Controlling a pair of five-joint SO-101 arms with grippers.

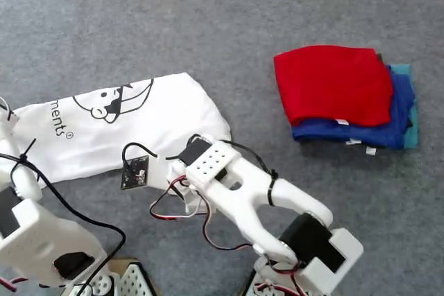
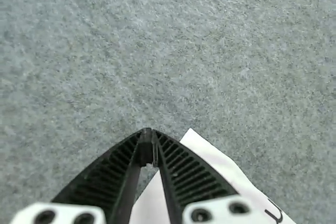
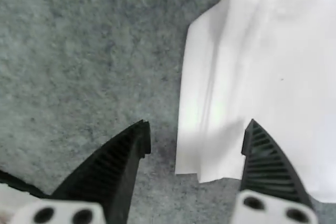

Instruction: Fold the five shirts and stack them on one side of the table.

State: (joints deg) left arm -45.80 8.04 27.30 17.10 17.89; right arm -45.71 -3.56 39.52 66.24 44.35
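Right pincer (image 3: 197, 129) spread wide astride white shirt (image 3: 273, 77) edge; left pincer (image 2: 148, 148) closed

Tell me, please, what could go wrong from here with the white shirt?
1. The right jaws stand open astride the white shirt's edge. Closing there may pinch just one layer, and the fold could fall open.
2. The left jaws are shut at the shirt's corner. Whether they hold cloth is unclear, so that side might lag and skew.
3. Loose wires by the shirt's near edge could snag it.
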